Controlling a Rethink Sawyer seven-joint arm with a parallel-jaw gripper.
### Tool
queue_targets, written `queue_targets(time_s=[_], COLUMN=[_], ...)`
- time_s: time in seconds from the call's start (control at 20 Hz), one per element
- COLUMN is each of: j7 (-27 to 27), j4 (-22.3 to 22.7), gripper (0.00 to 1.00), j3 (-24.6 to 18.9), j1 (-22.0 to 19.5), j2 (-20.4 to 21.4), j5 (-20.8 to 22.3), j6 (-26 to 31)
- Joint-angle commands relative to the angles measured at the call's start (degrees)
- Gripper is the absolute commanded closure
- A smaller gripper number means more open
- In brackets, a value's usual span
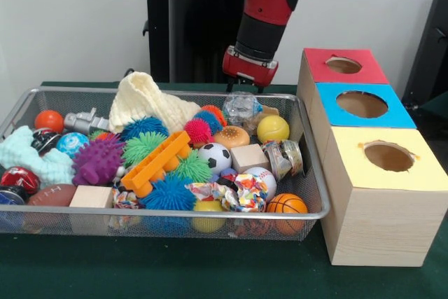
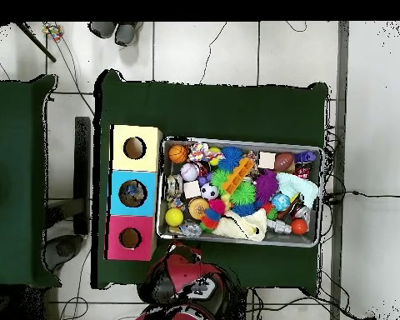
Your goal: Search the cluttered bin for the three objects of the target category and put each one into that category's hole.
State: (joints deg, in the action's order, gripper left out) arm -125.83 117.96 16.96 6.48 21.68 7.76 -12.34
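The jaws are apart: the gripper (image 1: 244,90) is in plain view at the bin's far rim, hanging from the red and black arm (image 1: 262,12) above the far right corner.

Nearest in the front view, a wire mesh bin (image 1: 140,213) sits on a green table (image 1: 175,271), packed with toys. Along its near edge lie a brown football (image 1: 49,195), a wooden block (image 1: 92,197), a blue spiky ball (image 1: 169,192), a patterned cloth knot (image 1: 234,194) and an orange basketball (image 1: 286,204). Mid-bin are a purple spiky ball (image 1: 97,161), an orange plastic ladder piece (image 1: 156,160), a soccer ball (image 1: 214,157) and a second wooden cube (image 1: 249,156). Farther back lie a yellow ball (image 1: 272,129), a burger toy (image 1: 231,136), a cream cloth (image 1: 148,103) and a small orange ball (image 1: 49,120).

Just beside the bin on the right stand three wooden boxes, each with a round hole on top: yellow box (image 1: 381,194) nearest, blue box (image 1: 361,106) behind it, red box (image 1: 343,66) farthest.
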Motion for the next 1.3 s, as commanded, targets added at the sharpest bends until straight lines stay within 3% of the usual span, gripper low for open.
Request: queue_targets(time_s=[0.05,0.4,0.85,1.3], j7=[-5.66,-4.94,-7.2,-4.76], j4=[-8.01,-2.58,-3.54,-5.27], gripper=[0.0,0.0,0.0,0.0], j3=[-4.52,-6.53,-5.97,-8.5], j1=[-1.38,-2.48,-0.2,-2.91], j2=[-0.23,9.97,10.49,12.71], j5=[-3.2,-2.24,-4.0,-2.18], j6=[3.54,12.29,13.92,17.07])
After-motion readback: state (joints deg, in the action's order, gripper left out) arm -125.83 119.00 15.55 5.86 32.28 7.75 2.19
